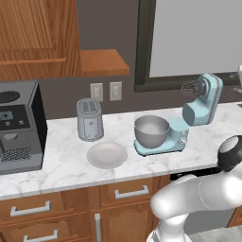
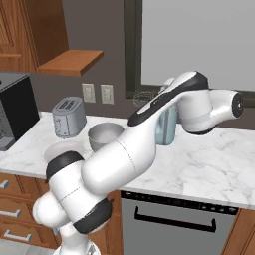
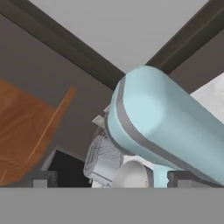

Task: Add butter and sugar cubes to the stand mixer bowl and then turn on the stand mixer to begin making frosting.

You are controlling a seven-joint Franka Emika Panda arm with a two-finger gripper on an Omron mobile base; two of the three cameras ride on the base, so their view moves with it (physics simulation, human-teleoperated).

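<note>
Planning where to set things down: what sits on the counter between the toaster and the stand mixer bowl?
A white round plate sits slightly in front, between the toaster and the stand mixer bowl, seen in the left base view.

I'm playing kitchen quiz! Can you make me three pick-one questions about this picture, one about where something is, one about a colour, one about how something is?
1. What stands between the black coffee machine and the stand mixer bowl?
A toaster
B kettle
C pan

2. What colour is the stand mixer?
A red
B light blue
C black

3. How is the mixer's head?
A tilted up
B lowered into the bowl
C taken off

Answers: 1 A, the grey toaster stands there. 2 B, its body is light blue. 3 A, the whisk hangs high above the bowl.
</note>
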